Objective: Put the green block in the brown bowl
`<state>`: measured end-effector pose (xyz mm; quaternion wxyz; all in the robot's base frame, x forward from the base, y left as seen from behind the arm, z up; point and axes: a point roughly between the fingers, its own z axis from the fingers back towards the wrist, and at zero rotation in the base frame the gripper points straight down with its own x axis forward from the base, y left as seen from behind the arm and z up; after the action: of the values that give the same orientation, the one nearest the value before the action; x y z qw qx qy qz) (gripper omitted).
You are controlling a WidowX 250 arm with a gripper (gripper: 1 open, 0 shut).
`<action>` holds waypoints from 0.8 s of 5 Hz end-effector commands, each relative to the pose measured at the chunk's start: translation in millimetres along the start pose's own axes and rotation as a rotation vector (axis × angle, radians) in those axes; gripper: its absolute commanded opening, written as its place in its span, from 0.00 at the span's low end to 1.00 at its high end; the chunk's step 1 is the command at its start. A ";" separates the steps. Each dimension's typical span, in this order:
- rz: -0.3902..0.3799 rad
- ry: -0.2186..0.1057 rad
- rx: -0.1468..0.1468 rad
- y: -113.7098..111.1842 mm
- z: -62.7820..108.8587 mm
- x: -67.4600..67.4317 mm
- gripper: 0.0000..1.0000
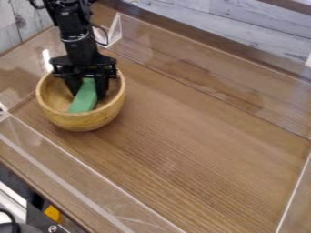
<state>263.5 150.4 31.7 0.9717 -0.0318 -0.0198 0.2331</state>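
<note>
The single view looks steeply down at a slant from above the surface (201,127), facing the pale boards (261,20) along its far side. It stands near enough that the surface nearly fills it, with the bowl (102,120) left of centre and the arm (78,27) at upper left.
</note>
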 end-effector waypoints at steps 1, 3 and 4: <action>-0.072 -0.038 0.014 -5.6 19.8 9.0 1.00; -0.118 -0.034 0.024 -23.8 27.9 4.4 0.00; -0.099 -0.034 0.033 -32.9 29.6 -1.7 0.00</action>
<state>270.5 119.7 47.3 0.9825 -0.0196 -0.0069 0.1852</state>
